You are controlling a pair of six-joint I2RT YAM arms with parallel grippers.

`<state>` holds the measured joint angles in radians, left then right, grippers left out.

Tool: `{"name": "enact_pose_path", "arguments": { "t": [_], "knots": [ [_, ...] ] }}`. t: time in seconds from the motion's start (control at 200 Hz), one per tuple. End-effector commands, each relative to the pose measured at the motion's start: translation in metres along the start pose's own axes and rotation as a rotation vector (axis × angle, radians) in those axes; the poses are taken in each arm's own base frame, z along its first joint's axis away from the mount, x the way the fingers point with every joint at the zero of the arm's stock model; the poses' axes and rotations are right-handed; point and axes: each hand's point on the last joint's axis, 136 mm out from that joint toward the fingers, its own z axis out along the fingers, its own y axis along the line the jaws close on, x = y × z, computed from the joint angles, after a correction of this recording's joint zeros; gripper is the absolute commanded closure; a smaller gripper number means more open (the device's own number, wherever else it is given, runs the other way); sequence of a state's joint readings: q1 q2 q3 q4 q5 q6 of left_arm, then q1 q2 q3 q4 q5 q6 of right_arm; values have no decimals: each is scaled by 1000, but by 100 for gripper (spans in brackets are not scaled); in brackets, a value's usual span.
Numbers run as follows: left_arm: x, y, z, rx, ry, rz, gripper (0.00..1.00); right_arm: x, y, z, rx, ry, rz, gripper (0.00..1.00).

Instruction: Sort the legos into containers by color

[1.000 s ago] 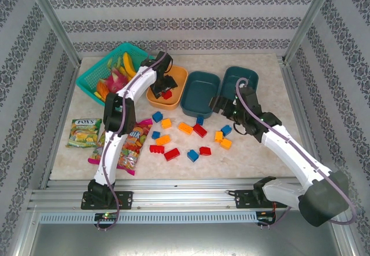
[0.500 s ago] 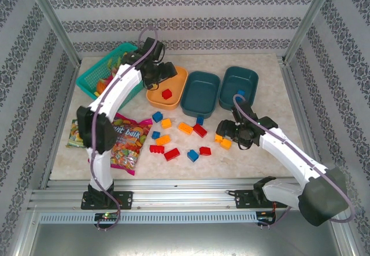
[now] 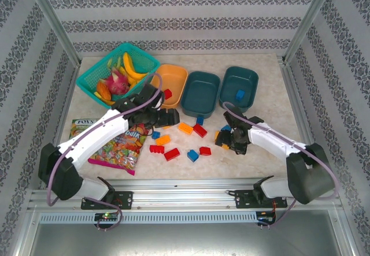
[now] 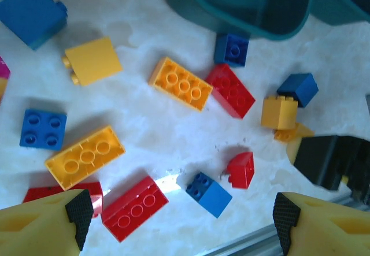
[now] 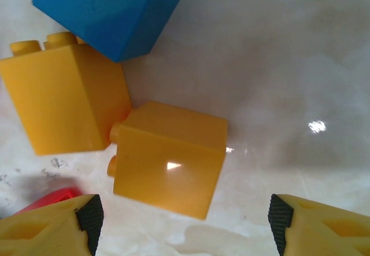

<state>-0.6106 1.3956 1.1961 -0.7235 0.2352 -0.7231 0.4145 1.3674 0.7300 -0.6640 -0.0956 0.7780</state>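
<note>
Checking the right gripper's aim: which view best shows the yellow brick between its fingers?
Right wrist: the yellow brick is large, on its side. Left wrist and top external show small bits beside the right gripper.

Roughly sixteen legos point(image 3: 200, 130), three containers point(image 3: 199, 97), two candy bags point(image 3: 118, 151), one basket point(image 3: 101, 63).

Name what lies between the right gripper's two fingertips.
An orange-yellow brick, tipped on its side, sits in the open gap of the right gripper, touching neither finger; the right wrist view shows it.
</note>
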Motion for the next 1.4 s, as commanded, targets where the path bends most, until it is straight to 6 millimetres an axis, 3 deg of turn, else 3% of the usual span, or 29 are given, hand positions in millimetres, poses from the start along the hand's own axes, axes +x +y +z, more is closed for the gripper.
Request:
{"name": "enact_pose_path", "arguments": {
  "t": [0.0, 0.365, 0.53, 0.704, 0.884, 0.989, 1.139, 1.254, 1.399],
  "knots": [
    [3, -16, -10, 73, -57, 10, 16, -9, 9, 6, -16, -3, -15, 24],
    [20, -17, -13, 78, -64, 22, 16, -26, 5, 20, 21, -17, -13, 33],
    [22, -19, -13, 79, -62, 25, 17, -25, 2, 20, 38, -7, -30, 48],
    [23, -25, -11, 102, -59, 35, 17, -18, -7, 6, 44, -40, -44, 62],
    [18, -48, -19, 188, -79, 44, 17, -8, -4, -28, 31, -96, -104, 66],
    [2, -62, -33, 218, -131, 34, 16, -11, 16, -57, -12, -159, -166, 66],
    [-29, -76, -49, 224, -203, 8, 11, -38, 70, -92, -99, -243, -255, 66],
    [-57, -72, -49, 212, -234, -49, 10, -70, 114, -92, -126, -246, -288, 66],
    [-89, -51, -39, 152, -247, -136, 10, -116, 151, -67, -103, -214, -283, 66]
  ]
}}
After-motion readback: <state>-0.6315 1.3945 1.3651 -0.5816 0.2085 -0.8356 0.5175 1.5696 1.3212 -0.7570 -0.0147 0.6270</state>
